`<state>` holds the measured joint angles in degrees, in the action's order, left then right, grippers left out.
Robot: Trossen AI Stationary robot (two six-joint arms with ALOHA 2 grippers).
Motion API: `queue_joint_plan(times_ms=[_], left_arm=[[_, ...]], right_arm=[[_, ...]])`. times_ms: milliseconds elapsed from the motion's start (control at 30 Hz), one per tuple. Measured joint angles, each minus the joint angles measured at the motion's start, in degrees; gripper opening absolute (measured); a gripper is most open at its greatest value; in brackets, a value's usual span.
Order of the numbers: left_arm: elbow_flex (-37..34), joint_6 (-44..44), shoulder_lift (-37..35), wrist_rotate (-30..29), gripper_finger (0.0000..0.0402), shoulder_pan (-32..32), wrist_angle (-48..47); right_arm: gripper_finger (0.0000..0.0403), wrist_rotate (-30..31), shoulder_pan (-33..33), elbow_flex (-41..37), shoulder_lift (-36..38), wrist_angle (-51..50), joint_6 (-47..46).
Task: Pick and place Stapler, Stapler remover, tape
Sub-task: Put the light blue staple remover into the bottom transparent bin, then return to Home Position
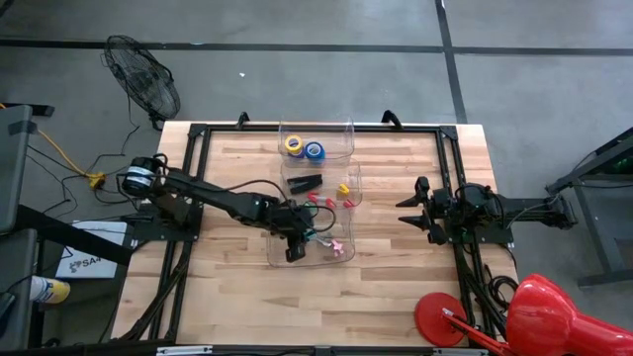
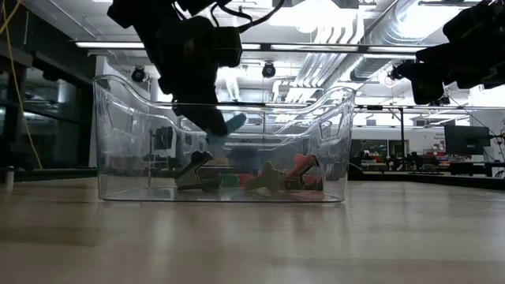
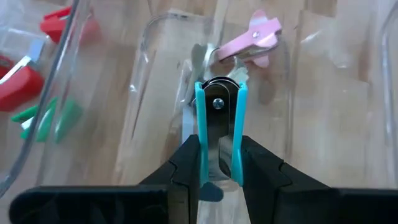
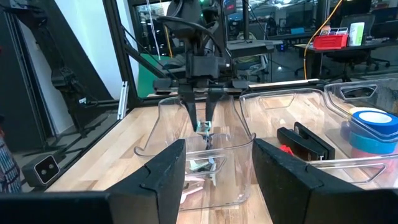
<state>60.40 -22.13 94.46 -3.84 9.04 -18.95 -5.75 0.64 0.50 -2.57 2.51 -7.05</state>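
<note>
My left gripper [image 1: 297,244] reaches down into the near clear bin [image 1: 282,259] and is shut on a teal staple remover [image 3: 217,106]. A pink staple remover [image 3: 252,36] lies on this bin's floor, and more removers [image 2: 272,177] lie beside it. Green [image 3: 50,118] and red [image 3: 18,78] removers show past the bin wall. The black stapler [image 1: 304,182] lies in the middle bin. Yellow [image 1: 294,144] and blue [image 1: 315,150] tape rolls sit in the far bin. My right gripper [image 1: 413,210] waits open over the table's right side. My left gripper pinches the teal staple remover's two side wings [image 3: 200,134] between its two fingers [image 3: 261,171], coming from above and pointing down. The remover hangs below the fingertips [image 2: 227,126], lifted clear of the bin floor, with its hinge end lowest.
Three clear bins stand in a row from far to near at the table's middle [image 1: 316,188]. A black frame rail [image 1: 450,178] edges the table. A fan [image 1: 143,84] stands off the far left corner, a red lamp [image 1: 539,316] at the near right.
</note>
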Motion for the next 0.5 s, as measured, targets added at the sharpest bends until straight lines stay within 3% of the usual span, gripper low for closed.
queue_joint_plan(times_ms=[100,333,500], left_arm=[[0.0,0.0,0.0,-0.5,0.0096,0.0,0.1],[0.0,3.7,0.0,-1.3,0.0228,0.0,0.4],[0.4,3.9,-0.7,-1.3,0.0284,0.0,0.4]], right_arm=[[0.0177,0.0,0.0,0.0,0.0,0.0,0.0],[0.0177,0.0,0.0,0.0,0.0,0.0,0.0],[0.0177,0.0,0.0,0.0,0.0,0.0,0.0]])
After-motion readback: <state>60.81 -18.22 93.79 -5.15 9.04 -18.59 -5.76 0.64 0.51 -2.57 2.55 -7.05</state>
